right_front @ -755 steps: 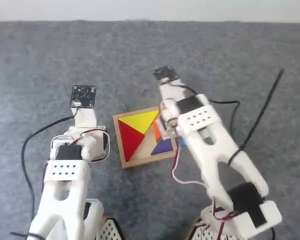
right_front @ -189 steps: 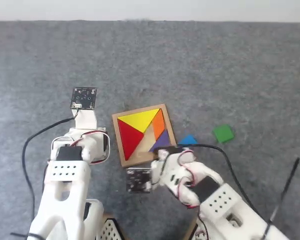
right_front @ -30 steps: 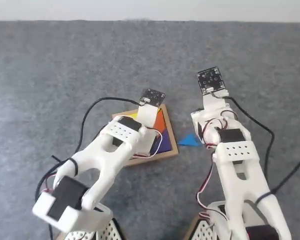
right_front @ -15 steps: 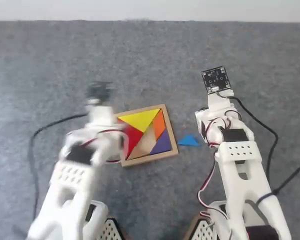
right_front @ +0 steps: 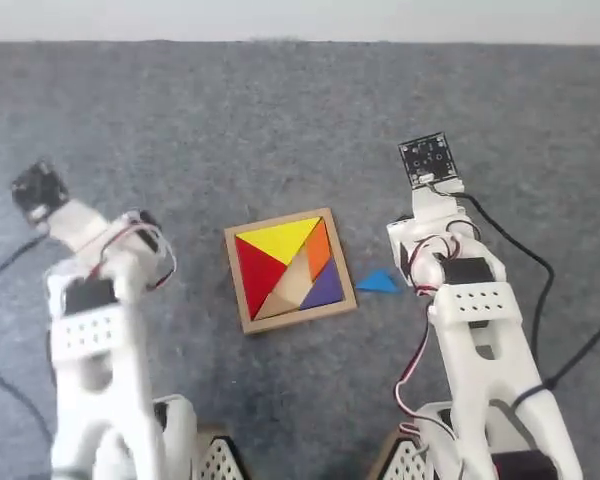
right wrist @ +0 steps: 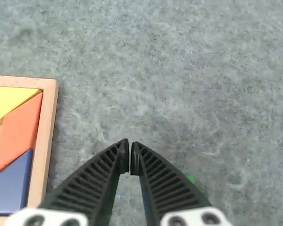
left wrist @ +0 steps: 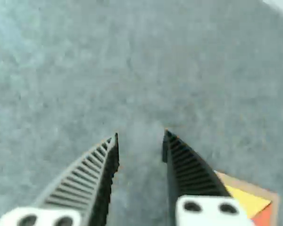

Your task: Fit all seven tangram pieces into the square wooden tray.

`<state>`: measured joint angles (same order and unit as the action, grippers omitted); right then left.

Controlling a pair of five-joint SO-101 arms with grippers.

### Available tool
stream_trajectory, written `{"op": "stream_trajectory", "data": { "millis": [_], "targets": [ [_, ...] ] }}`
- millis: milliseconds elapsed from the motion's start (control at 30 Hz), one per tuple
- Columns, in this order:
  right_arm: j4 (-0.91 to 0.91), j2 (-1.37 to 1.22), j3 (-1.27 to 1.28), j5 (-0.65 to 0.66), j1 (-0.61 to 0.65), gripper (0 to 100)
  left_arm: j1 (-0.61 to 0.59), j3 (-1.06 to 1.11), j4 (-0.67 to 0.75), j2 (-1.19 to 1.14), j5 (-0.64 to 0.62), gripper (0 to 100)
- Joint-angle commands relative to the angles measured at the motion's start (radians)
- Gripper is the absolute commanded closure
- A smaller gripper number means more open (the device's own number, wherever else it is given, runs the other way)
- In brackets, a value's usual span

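The square wooden tray [right_front: 239, 301] lies mid-table and holds a yellow triangle [right_front: 278, 240], a red triangle [right_front: 254, 274], an orange piece [right_front: 320, 249] and a purple piece [right_front: 326, 289]; bare wood [right_front: 292, 289] shows between them. A blue triangle [right_front: 380, 282] rests on the carpet just right of the tray. My left gripper [left wrist: 140, 137] is open over bare carpet, well left of the tray, whose corner [left wrist: 269, 195] shows nearby. My right gripper [right wrist: 130, 147] is shut with nothing in it, over carpet right of the tray [right wrist: 48, 141]. A sliver of a green piece [right wrist: 190, 179] peeks from behind one finger.
Grey carpet covers the table. The left arm [right_front: 90, 320] stands at the left side, the right arm [right_front: 475, 320] close to the blue triangle. Black cables trail beside both arms. Open carpet lies behind the tray.
The left arm has swung from over the tray out to the far left. The tray's pieces are now uncovered. The right arm has moved from the tray to the carpet right of it.
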<state>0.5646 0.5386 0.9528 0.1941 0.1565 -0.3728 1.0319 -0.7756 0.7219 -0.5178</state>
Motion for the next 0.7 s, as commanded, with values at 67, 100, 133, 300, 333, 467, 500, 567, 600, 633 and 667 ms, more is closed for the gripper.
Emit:
{"op": "stream_trajectory", "data": {
  "millis": [67,100,133,300,333,467,500,567,600,633,667],
  "targets": [
    [-0.010,0.007,-0.018,0.028,0.010,98.3,0.170,-0.298,-0.245,-0.316,0.018,72],
    [-0.010,0.007,-0.018,0.028,0.010,98.3,0.203,-0.326,-0.269,-0.328,0.043,72],
    [-0.010,0.007,-0.018,0.028,0.010,98.3,0.233,-0.346,-0.284,-0.330,0.069,72],
    [-0.016,0.007,-0.023,0.028,-0.025,98.3,0.420,-0.369,-0.261,-0.325,0.187,72],
    [-0.013,0.007,-0.038,0.020,-0.039,98.3,0.457,-0.348,-0.196,-0.345,0.198,72],
    [-0.012,-0.002,-0.044,0.020,-0.045,98.3,0.628,-0.374,-0.169,-0.494,0.224,74],
    [-0.012,-0.002,-0.044,0.020,-0.045,98.3,0.663,-0.401,-0.173,-0.546,0.222,74],
    [-0.012,-0.002,-0.044,0.020,-0.045,98.3,0.677,-0.467,-0.169,-0.652,0.222,74],
    [-0.012,-0.002,-0.044,0.020,-0.045,98.3,0.667,-0.509,-0.173,-0.704,0.224,74],
    [-0.012,-0.002,-0.044,0.020,-0.045,98.3,0.655,-0.547,-0.176,-0.750,0.227,74],
    [-0.012,-0.002,-0.044,0.020,-0.047,98.3,0.644,-0.582,-0.187,-0.792,0.227,74]
  ]
}}
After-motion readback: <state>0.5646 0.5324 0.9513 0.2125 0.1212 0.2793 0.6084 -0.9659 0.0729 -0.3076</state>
